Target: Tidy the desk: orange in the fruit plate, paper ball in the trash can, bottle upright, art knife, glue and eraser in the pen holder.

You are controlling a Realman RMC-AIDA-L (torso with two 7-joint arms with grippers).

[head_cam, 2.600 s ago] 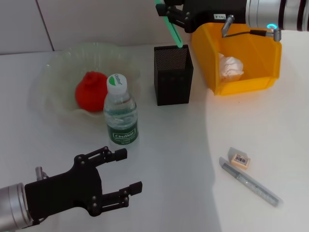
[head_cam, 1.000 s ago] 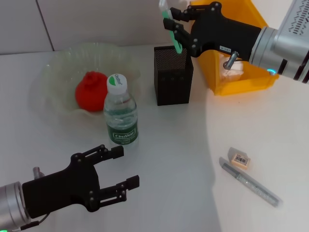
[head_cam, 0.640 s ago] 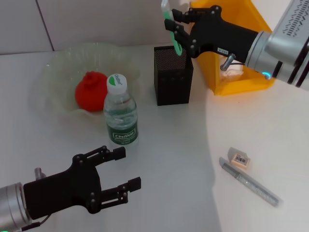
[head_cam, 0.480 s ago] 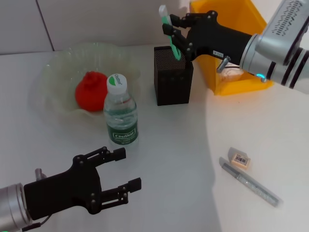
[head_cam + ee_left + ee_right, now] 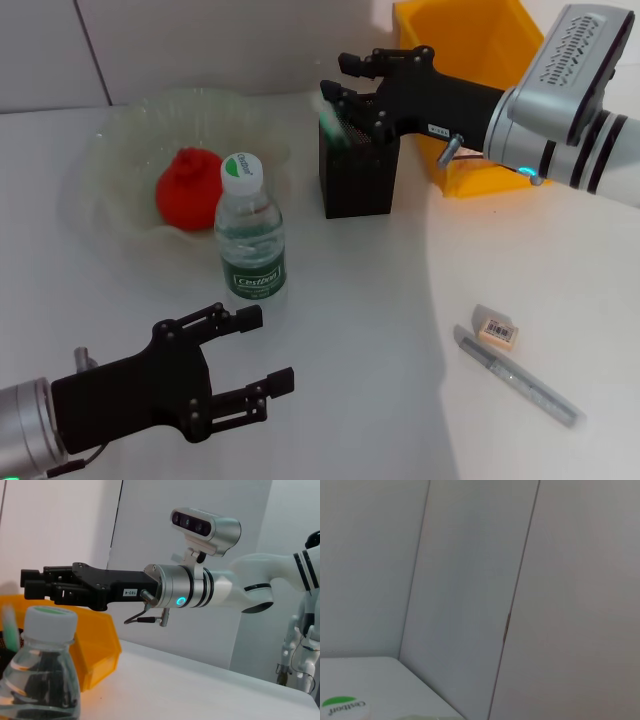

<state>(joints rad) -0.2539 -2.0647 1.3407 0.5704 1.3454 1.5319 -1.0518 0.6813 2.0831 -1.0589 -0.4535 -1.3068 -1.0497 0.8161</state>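
My right gripper (image 5: 341,80) hovers over the black mesh pen holder (image 5: 357,180), its jaws open. A green glue stick (image 5: 329,117), blurred, is just below the fingers at the holder's mouth. The bottle (image 5: 251,232) stands upright in front of the fruit plate (image 5: 108,145), and the orange (image 5: 188,187) lies in the plate. The eraser (image 5: 497,330) and the grey art knife (image 5: 518,388) lie on the table at the right. My right arm hides the paper ball and part of the yellow-orange trash can (image 5: 470,40). My left gripper (image 5: 266,348) is open and empty, low at the front left.
The left wrist view shows the bottle (image 5: 40,672) close up, the right gripper (image 5: 35,582) beyond it and the trash can (image 5: 95,650). A white wall stands behind the table.
My right gripper has moved down over the pen holder and opened. The green glue stick has left its fingers and drops at the holder's mouth. The left arm has barely moved.
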